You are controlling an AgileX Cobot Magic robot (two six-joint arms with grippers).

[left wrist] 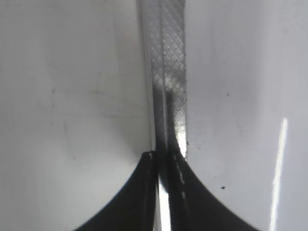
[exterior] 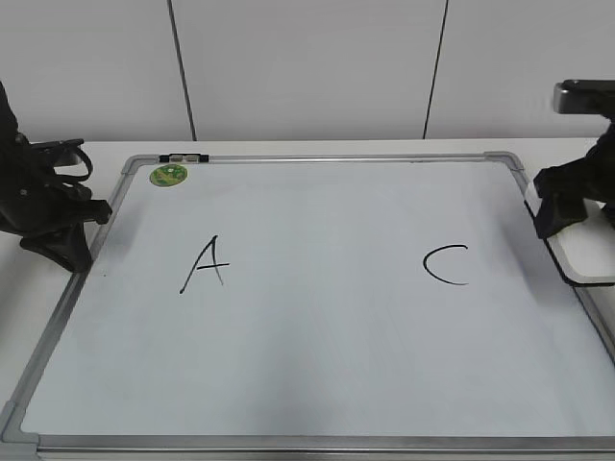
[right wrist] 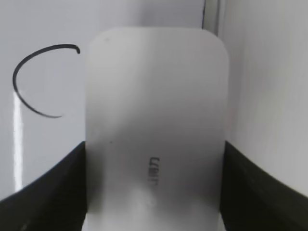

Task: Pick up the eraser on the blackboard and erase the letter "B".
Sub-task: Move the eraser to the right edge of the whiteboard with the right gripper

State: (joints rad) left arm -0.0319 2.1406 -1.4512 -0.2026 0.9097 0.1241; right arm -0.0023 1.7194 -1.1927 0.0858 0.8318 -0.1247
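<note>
In the exterior view, one blackboard [exterior: 317, 336] is seen lying flat: a pale glossy surface in a silver-grey frame with grey corners. Two black hand-drawn letters are counted on it, an "A" [exterior: 206, 264] on the left and a "C" [exterior: 446, 265] on the right; between them the surface is blank and no "B" is seen. One round green magnet [exterior: 168, 175] is stuck near the far left corner. One eraser [exterior: 584, 255], white with a dark underside, is seen at the board's right edge, gripped by the right gripper [exterior: 562, 213]. The left gripper [exterior: 65, 230] is seen at the board's left edge.

In the left wrist view, the left gripper [left wrist: 162, 166] is shown with its two dark fingers drawn together to a thin slit, nothing held, above the board's textured metal frame [left wrist: 172, 72].

In the right wrist view, the eraser [right wrist: 155, 125] is shown as a white rounded oblong with small grey lettering on top, clamped on both long sides by the right gripper [right wrist: 154, 192]. It is held just beside the "C" [right wrist: 38, 79], over the board's right edge.
</note>
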